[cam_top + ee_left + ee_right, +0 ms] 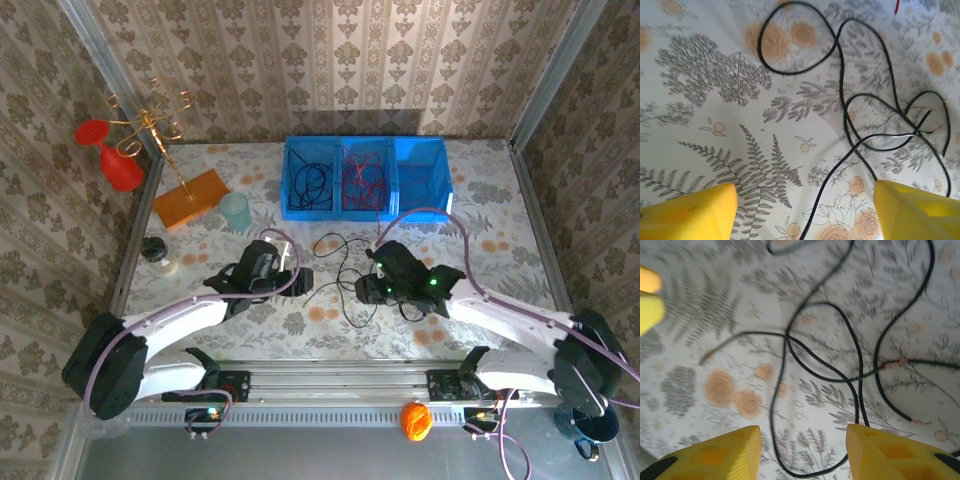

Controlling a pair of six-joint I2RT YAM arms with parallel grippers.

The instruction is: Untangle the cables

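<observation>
Black cables (788,338) lie in a loose tangle on the flowered desk (480,215), between the two arms — left gripper (805,215) and right gripper (802,455) hover low over the strands, fingers apart, clamping nothing.

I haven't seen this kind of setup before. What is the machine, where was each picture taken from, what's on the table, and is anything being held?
It is two robot arms, the left arm and right arm, bolted at the table's near edge. One picture looks down from above and behind them; the other two come from cameras on the wrists, so the yellow wedges are gripper fingers. Thin black cables lie tangled on the table. The blue bin behind holds more: black ones left, red ones in the middle. The left gripper and right gripper are open over the tangle, holding nothing.
</observation>
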